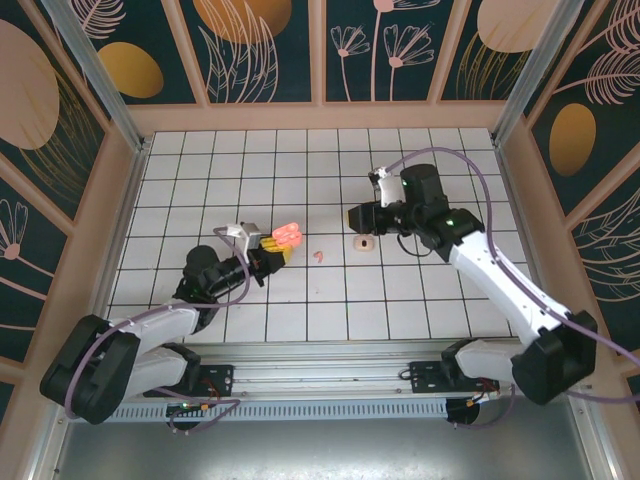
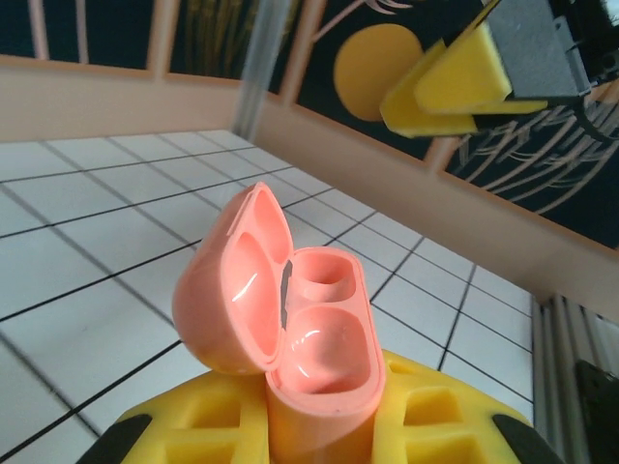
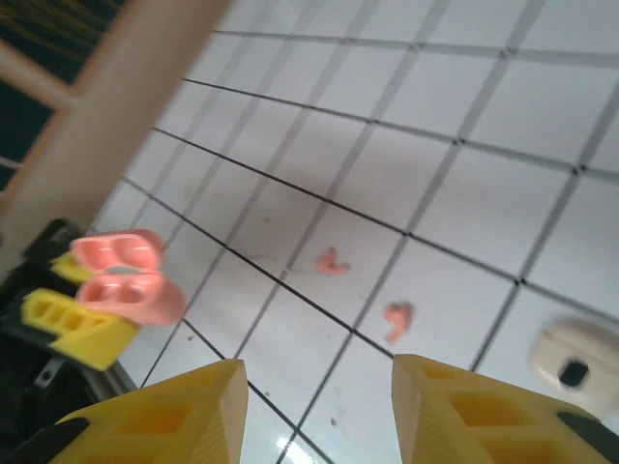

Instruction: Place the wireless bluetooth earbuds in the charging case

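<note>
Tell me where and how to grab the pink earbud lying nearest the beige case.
Probably grip the pink earbud across its thicker end, straight down from above with the open right gripper: it lies flat on the tile, too low for a sideways approach, apart from the beige case and the other bud.

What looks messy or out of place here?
Two pink earbuds lie loose on the tiles, apart from each other, while the open pink case in the left pincer looks empty in both slots.
</note>
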You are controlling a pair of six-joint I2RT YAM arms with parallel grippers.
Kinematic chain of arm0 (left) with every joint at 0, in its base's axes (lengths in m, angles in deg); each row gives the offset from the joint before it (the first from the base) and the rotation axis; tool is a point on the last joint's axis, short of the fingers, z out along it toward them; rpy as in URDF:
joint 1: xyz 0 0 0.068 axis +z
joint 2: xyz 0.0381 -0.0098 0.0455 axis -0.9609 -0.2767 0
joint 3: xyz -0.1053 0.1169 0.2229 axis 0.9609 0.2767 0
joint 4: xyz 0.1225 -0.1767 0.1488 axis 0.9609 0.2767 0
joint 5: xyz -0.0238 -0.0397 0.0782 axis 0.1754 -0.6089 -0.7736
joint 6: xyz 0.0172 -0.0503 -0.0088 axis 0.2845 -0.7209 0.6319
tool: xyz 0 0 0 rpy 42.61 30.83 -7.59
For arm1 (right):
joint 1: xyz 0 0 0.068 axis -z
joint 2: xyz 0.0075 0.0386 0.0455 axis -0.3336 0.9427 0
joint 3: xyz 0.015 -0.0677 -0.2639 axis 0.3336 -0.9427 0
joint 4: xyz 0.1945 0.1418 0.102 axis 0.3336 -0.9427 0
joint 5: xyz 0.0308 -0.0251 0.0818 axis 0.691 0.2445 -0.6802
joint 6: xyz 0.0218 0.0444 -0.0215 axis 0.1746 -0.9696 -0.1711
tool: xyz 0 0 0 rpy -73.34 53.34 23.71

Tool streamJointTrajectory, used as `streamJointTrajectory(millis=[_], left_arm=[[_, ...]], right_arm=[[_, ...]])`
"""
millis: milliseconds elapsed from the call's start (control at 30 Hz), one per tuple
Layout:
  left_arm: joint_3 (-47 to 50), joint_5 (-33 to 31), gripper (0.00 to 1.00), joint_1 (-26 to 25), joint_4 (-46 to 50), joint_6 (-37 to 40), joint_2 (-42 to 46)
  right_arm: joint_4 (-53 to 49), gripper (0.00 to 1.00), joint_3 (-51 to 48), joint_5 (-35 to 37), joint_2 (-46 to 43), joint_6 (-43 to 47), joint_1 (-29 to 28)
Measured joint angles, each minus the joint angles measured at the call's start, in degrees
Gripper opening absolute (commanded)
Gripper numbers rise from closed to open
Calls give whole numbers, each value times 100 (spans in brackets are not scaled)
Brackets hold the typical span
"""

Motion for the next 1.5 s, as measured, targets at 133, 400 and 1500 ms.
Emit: streamJointTrajectory(millis=[133,400,1500], left_arm=[[310,-387,14,164,-310,-256,0],[625,-964,14,306,-614,-564,-24],[809,-1532,14,380,-367,-645,431]], right_arm=[[-715,42,562,549,761,-721,-225],[-1550,43,1762,1121,2494,-1403,-997],[-3257,42,4328,1888,5823,-1073,-1530]])
